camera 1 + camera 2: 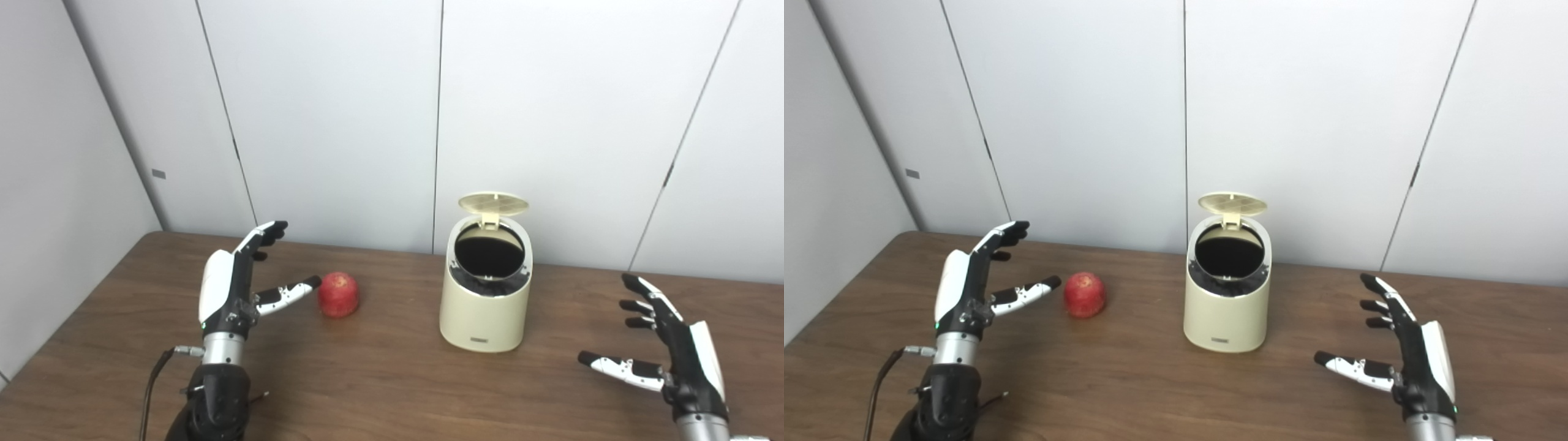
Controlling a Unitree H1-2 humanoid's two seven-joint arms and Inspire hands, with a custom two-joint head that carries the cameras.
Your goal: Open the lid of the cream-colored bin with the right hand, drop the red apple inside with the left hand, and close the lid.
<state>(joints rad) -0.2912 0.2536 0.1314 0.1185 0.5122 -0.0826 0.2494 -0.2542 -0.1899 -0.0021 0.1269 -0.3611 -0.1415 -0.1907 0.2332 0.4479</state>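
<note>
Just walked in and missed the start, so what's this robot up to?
It is putting a red apple into a cream-colored bin. The lid already stands open. The left hand is open beside the apple, not holding it. The right hand is open, apart from the bin.

bare table (pixel 392 380) around open bin (pixel 486 312)
</note>
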